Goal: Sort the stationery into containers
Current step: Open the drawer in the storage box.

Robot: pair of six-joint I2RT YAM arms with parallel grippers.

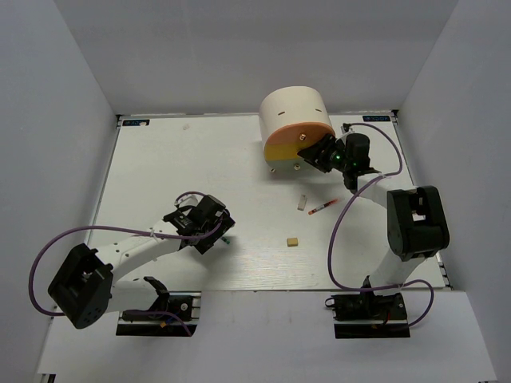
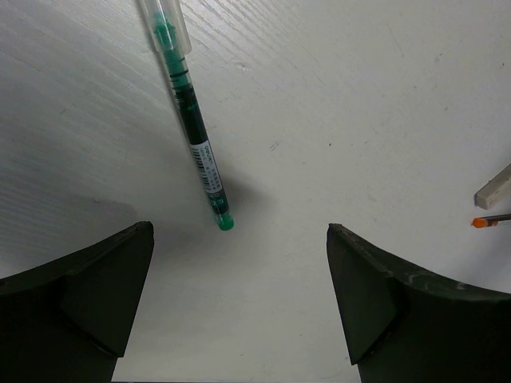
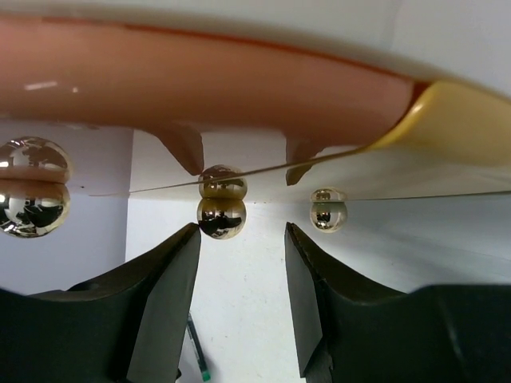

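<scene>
Cream plastic drum-shaped organiser [image 1: 295, 108] faced the right gripper [image 3: 239, 231], whose jaws stood half-open astride a small brass knob [image 3: 222, 217], presumably to pull a drawer. Left gripper [image 2: 239, 231] hung wide open over a green-inked clear pen [image 2: 196, 136], well in front of the organiser.

Surroundings of the work area, top external view unless noted.

(a) Tabletop [image 1: 200, 159]: white board with a fine wood grain, the grain plainest in the left wrist view.
(b) Enclosure panels, plain pale grey, standing at 9 o'clock [image 1: 48, 159], 12 o'clock [image 1: 239, 48] and 3 o'clock [image 1: 471, 120] of the tabletop, and meeting at its two far corners.
(c) Blue labels lying on the far edge, one in the 11 o'clock corner [image 1: 136, 122] and one in the 1 o'clock corner [image 1: 377, 119].
(d) Faint grey smudge [image 1: 185, 125] near the far edge, toward 11 o'clock.
(e) White ledge [image 1: 263, 343] along the 6 o'clock side.
(f) Small dark scuff [image 2: 274, 146] on the board, just toward 12 o'clock from the centre of the left wrist view.
</scene>
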